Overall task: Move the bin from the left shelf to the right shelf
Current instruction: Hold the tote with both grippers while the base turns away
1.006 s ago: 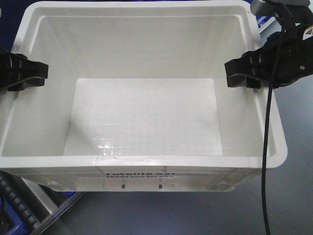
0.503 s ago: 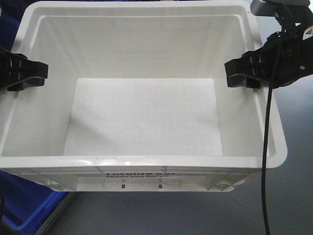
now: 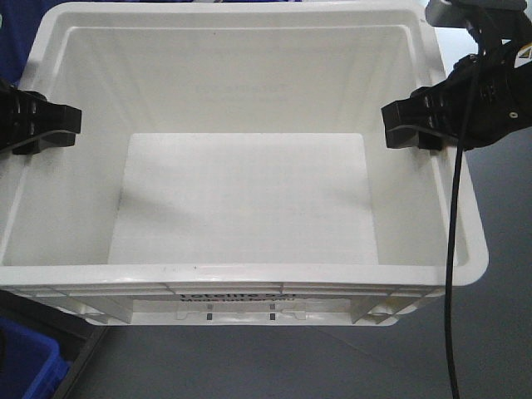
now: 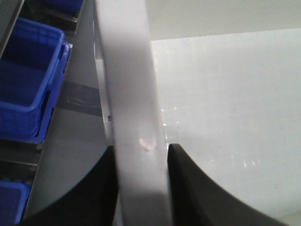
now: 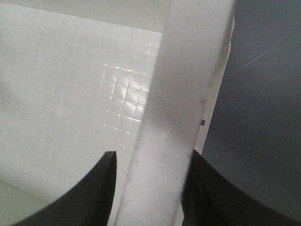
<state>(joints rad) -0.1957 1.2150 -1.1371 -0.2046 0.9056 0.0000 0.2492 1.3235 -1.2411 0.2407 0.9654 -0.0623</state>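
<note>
The large white bin (image 3: pixel 241 274) fills the front view, empty, with black print on its near wall. It is held up off the floor between my two grippers. My left gripper (image 3: pixel 37 125) is shut on the bin's left rim (image 4: pixel 129 94), one black finger on each side. My right gripper (image 3: pixel 416 125) is shut on the bin's right rim (image 5: pixel 188 94), one finger inside the bin and one outside.
Blue plastic bins (image 4: pixel 28 89) stand on a shelf to the left, below the white bin. Another blue bin corner (image 3: pixel 25 362) shows at the lower left. Grey floor (image 3: pixel 499 332) lies under and to the right of the bin. A black cable (image 3: pixel 453 249) hangs from the right arm.
The bin and both grippers keep their place in view. The background under the bin has slid: the roller shelf and blue bin at the lower left have moved away, leaving mostly grey floor.
</note>
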